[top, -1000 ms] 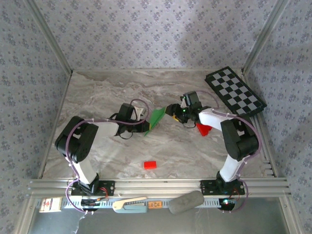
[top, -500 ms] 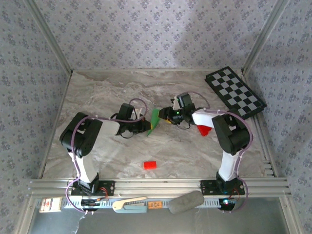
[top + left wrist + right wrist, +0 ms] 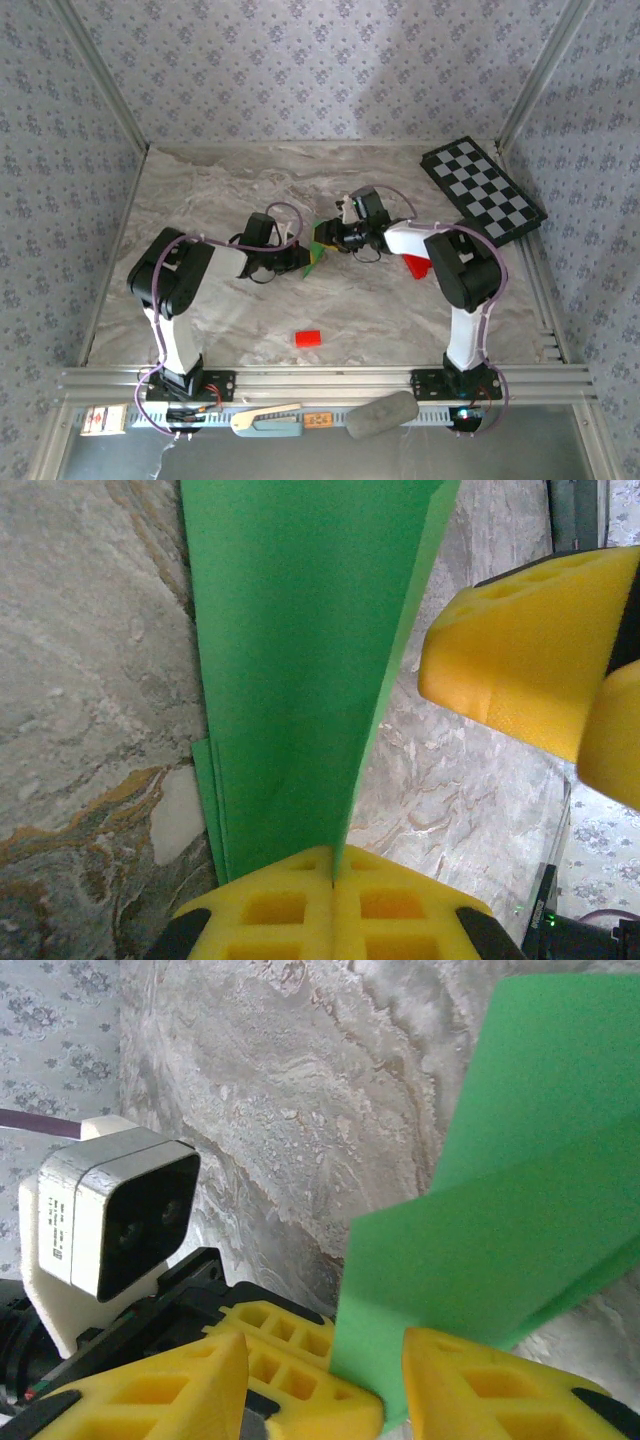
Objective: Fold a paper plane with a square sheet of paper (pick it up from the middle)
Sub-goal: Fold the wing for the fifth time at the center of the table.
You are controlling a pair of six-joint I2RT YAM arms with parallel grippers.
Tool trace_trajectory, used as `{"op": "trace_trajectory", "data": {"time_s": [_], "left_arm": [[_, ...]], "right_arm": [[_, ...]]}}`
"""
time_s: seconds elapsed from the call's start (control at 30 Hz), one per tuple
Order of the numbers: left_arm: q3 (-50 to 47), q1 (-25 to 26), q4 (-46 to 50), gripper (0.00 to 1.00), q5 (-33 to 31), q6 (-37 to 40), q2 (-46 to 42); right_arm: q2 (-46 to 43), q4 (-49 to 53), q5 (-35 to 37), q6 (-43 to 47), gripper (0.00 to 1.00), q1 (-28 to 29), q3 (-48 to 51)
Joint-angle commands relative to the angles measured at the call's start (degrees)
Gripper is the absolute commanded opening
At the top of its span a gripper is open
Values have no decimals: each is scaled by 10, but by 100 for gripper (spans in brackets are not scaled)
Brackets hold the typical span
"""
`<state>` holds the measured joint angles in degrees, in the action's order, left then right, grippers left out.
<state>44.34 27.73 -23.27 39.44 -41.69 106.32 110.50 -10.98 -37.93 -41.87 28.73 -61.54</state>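
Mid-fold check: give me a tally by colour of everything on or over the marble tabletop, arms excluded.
Green: 1, the sheet of paper, partly folded
Red: 2, the rectangular block and the wedge
Black and white: 1, the checkerboard
Total: 4

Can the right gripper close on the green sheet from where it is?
Probably yes: the right gripper is open with the green sheet between its fingers. The left gripper, shut on the sheet, sits close and could get pinched.
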Motion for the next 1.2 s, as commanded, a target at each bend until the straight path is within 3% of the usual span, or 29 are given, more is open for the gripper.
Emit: {"op": "trace_trajectory", "data": {"time_s": [0.0, 0.17, 0.57, 1.17], "left_arm": [[-12, -6, -25, 0, 12, -4, 9], [-14, -7, -24, 0, 9, -3, 12], [-14, -9, -15, 13, 4, -2, 17], [3, -18, 34, 4, 8, -11, 23]], "right_arm": [[20, -6, -19, 14, 45, 4, -22], [34, -3, -23, 14, 44, 6, -33], [53, 13, -25, 18, 44, 9, -48], [18, -17, -24, 21, 42, 4, -13]]}}
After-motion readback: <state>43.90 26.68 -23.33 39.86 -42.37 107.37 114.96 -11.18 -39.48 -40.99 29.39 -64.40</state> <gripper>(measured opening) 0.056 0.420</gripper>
